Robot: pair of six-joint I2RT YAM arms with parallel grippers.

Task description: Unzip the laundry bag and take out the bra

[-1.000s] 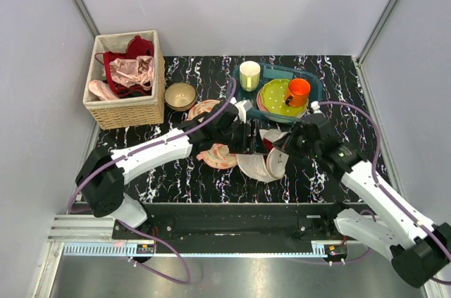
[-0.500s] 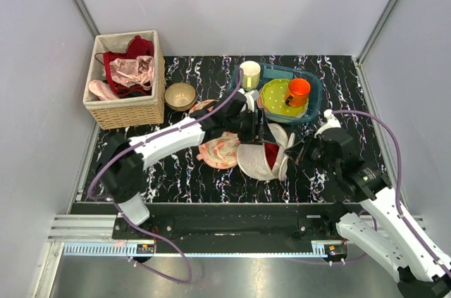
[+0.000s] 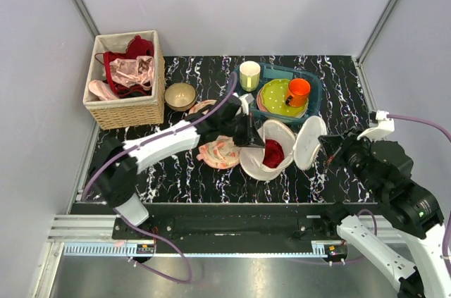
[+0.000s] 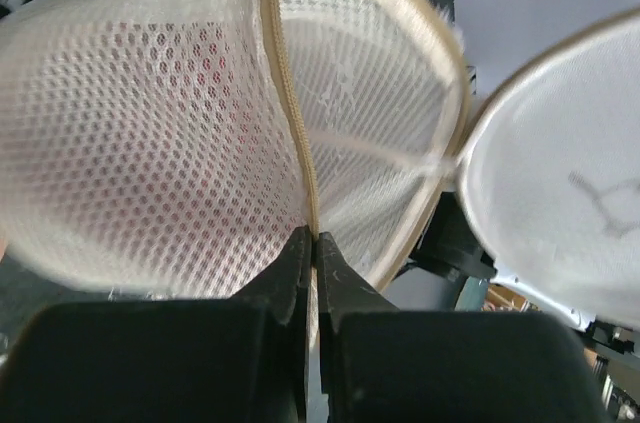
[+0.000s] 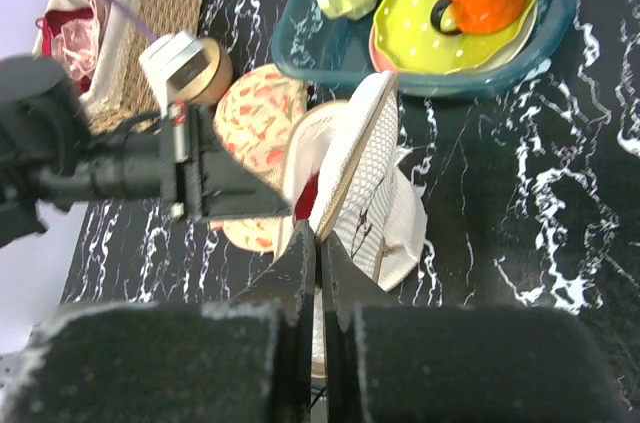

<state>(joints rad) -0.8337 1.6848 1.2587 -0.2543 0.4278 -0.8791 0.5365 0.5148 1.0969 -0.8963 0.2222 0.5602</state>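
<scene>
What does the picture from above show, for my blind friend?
Two robot arms hold a white laundry bag open like a clamshell on a black table, a red bra showing inside. The left claw grips one half's rim, the right claw the other's.

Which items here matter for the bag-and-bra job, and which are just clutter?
Job: laundry bag, unzipped and open; red bra inside it.
Clutter: wicker basket of clothes, bowl, floral cloth, tray, green plate, orange mug, cream cup.

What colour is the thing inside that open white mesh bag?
Red. The cloth shows best in the top view, inside the bag.
</scene>
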